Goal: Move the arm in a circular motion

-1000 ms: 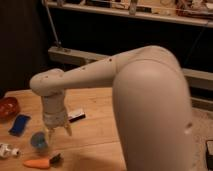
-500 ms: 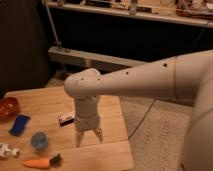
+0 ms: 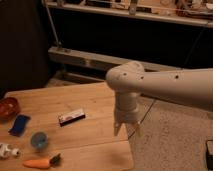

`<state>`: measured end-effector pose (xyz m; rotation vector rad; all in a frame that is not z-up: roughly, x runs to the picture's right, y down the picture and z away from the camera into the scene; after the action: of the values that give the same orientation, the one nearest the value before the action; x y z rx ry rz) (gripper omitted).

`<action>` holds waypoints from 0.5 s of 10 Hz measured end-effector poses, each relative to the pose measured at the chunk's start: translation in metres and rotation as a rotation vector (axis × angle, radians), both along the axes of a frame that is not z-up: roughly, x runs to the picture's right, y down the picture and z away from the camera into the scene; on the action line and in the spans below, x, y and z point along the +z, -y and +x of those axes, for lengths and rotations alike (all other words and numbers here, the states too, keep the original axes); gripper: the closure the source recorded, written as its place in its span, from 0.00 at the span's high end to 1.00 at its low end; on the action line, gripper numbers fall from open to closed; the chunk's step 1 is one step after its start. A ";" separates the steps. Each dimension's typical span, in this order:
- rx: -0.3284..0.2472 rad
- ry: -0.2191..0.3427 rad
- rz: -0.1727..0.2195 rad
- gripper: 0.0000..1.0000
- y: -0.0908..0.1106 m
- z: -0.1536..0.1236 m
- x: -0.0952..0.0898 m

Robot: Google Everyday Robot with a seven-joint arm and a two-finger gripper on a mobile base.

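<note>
The arm (image 3: pixel 165 85) is a thick off-white tube with small dark holes, reaching in from the right edge and bending down at a rounded joint. Its gripper (image 3: pixel 126 130) points straight down over the right edge of the wooden table (image 3: pixel 95 107). Two short white fingertips (image 3: pixel 117 130) stand a little apart with nothing between them.
On the table lie a dark flat bar with a white label (image 3: pixel 71 116), a blue sponge (image 3: pixel 19 125), a red bowl (image 3: pixel 7 107), a small blue cup (image 3: pixel 39 140), a toy carrot (image 3: pixel 41 162) and a white piece (image 3: pixel 7 150). Speckled floor (image 3: pixel 170 145) lies right; dark shelving (image 3: pixel 130 35) stands behind.
The arm has swung steadily to the right, from above the blue cup at the table's left to its right edge. The objects on the table have not moved.
</note>
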<state>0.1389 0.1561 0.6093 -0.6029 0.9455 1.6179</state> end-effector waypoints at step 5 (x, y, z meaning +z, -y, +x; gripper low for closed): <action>0.078 -0.176 0.039 0.65 0.093 0.080 0.102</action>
<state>0.2191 0.0632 0.7116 -0.4820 1.0270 1.7770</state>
